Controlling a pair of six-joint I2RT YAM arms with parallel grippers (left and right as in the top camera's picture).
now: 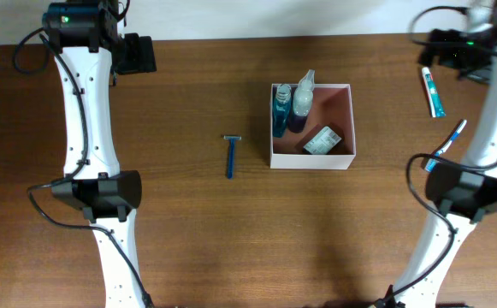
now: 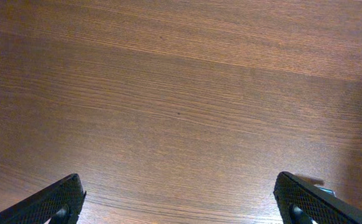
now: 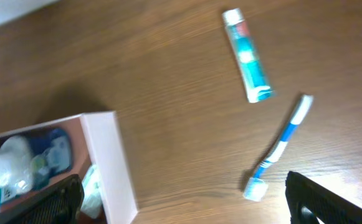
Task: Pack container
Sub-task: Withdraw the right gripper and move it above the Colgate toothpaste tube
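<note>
The container (image 1: 312, 159), a square white-walled box with a pinkish inside, stands at the table's centre right. It holds a blue bottle (image 1: 280, 111), a clear spray bottle (image 1: 303, 96) and a green-and-white carton (image 1: 322, 139). Its right wall shows in the right wrist view (image 3: 109, 162). My left gripper (image 1: 123, 66) is open and empty over bare wood (image 2: 177, 177). My right gripper (image 1: 447, 65) is open and empty (image 3: 184, 178), raised above the table between the container and a toothbrush.
A blue razor (image 1: 229, 156) lies left of the container. A toothpaste tube (image 1: 434, 92) (image 3: 247, 56) and a blue-and-white toothbrush (image 1: 447, 145) (image 3: 280, 146) lie at the right. The table's far edge runs along the top.
</note>
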